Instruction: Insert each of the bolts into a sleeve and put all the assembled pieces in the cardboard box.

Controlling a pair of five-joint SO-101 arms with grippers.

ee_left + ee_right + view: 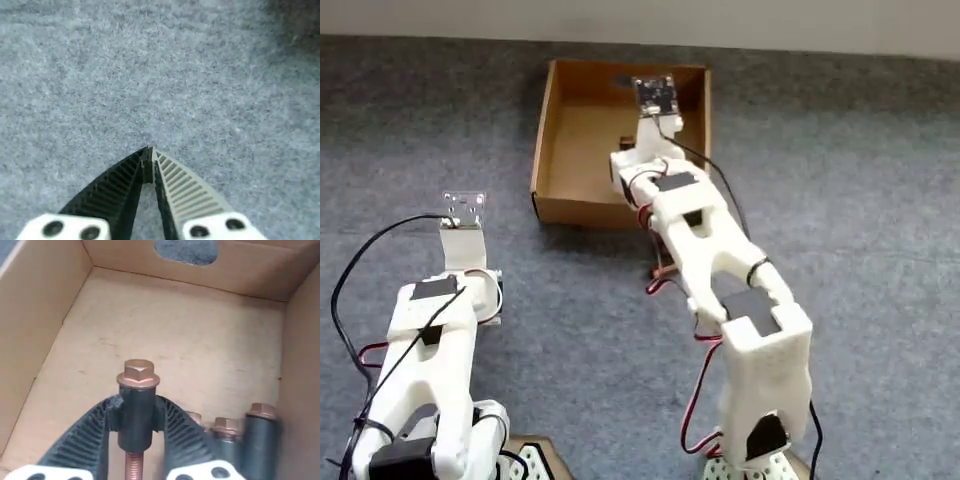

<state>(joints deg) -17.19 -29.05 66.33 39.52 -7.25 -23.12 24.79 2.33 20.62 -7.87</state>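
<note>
Right gripper: partly closed, its two ribbed fingers clamped on the dark sleeve from both sides.
Held piece: assembled. The copper bolt passes through the sleeve, with its hex head above the sleeve's upper end and its threaded shank out below.
Position of held piece: upright, between the fingers, above the floor of the cardboard box and within its walls. Whether it touches the floor cannot be told.
Box contents: three more finished pieces stand upright, close together, against one side wall, each a copper head on a dark sleeve. The one nearest the gripper is largely hidden behind a finger.
Box location: in the high view the cardboard box sits at the far side of the grey felt surface, with the right arm reaching into it.
Left gripper: fingers closed tip to tip with nothing between them, above bare grey felt, well apart from the box.
Work done: four bolts appear sleeved; three of the pieces are deposited.
Work left: on this evidence, releasing the held piece into the box. It looks like the last, but parts of the surface lie hidden behind the arms, so that cannot be confirmed.
Risk noted: the held piece hangs near the standing three and could knock them when let go.
</note>
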